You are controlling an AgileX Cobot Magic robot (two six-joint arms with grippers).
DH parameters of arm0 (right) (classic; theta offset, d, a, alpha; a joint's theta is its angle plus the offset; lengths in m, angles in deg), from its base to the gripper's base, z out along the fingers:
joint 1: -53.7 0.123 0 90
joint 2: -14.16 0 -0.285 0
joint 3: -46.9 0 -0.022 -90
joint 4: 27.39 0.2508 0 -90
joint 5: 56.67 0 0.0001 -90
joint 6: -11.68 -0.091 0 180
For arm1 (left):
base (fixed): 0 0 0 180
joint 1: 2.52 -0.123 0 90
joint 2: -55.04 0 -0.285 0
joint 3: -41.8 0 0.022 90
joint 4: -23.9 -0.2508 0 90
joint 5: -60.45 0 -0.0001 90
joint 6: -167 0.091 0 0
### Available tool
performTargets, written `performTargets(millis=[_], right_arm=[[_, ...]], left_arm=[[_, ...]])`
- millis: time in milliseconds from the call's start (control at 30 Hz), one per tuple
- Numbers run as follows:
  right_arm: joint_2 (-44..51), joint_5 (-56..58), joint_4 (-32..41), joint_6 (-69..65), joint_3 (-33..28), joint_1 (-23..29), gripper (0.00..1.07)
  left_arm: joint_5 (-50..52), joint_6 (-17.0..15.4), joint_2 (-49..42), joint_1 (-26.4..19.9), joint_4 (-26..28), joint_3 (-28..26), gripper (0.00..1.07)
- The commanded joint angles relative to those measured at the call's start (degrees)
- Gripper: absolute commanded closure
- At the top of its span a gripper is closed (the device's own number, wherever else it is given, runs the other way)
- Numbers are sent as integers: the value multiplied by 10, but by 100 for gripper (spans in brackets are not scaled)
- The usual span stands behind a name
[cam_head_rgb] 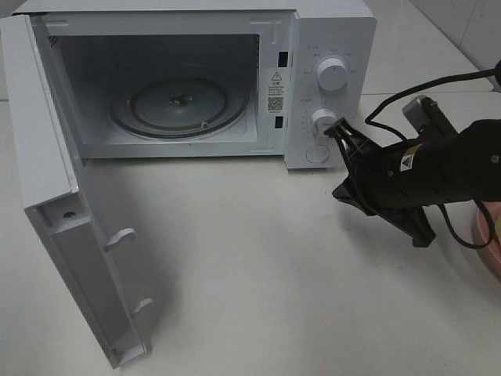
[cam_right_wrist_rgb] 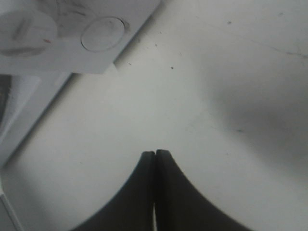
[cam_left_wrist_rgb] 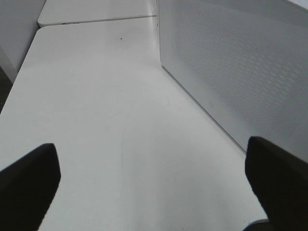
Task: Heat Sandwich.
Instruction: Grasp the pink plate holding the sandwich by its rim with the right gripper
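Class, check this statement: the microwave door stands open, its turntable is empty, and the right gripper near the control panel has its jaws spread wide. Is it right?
One error: the right gripper is shut, fingertips pressed together, as the right wrist view shows. The door is open and the turntable empty.

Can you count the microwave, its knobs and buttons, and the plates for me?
Microwave: 1
Knobs: 2
Round button: 1
Glass turntable: 1
Pink plate: 1
Total: 6
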Motion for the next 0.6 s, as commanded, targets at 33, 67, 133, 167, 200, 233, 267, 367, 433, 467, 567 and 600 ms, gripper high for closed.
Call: performTargets(millis=[33, 67, 133, 167, 200, 233, 267, 367, 433, 467, 567, 600], right_arm=[[19, 50, -9, 84, 1, -4, 106], [31, 74, -9, 126, 1, -4, 106], [36, 89, -9, 151, 1, -4, 105], [41, 104, -9, 175, 1, -4, 105], [46, 120, -9, 201, 1, -4, 105], [56, 148, -9, 247, 1, -4, 104], [62, 162, -9, 274, 1, -4, 104], [80, 194, -10, 359, 1, -4, 103], [85, 201, -10, 391, 1, -4, 103], [91, 210, -10, 422, 1, -4, 103], [106, 237, -10, 485, 1, -4, 102], [113, 245, -10, 500, 1, -4, 102]], left_arm=[[2, -5, -15, -1, 1, 1, 7], [2, -5, -15, -1, 1, 1, 7], [2, -5, -15, -1, 1, 1, 7], [2, -5, -15, -1, 1, 1, 7], [2, -5, -15, -1, 1, 1, 7], [2, -5, -15, -1, 1, 1, 7], [2, -5, -15, -1, 1, 1, 7], [2, -5, -15, -1, 1, 1, 7], [2, -5, -15, -1, 1, 1, 7], [2, -5, -15, -1, 1, 1, 7], [2, -5, -15, -1, 1, 1, 7], [2, -5, -15, -1, 1, 1, 7]])
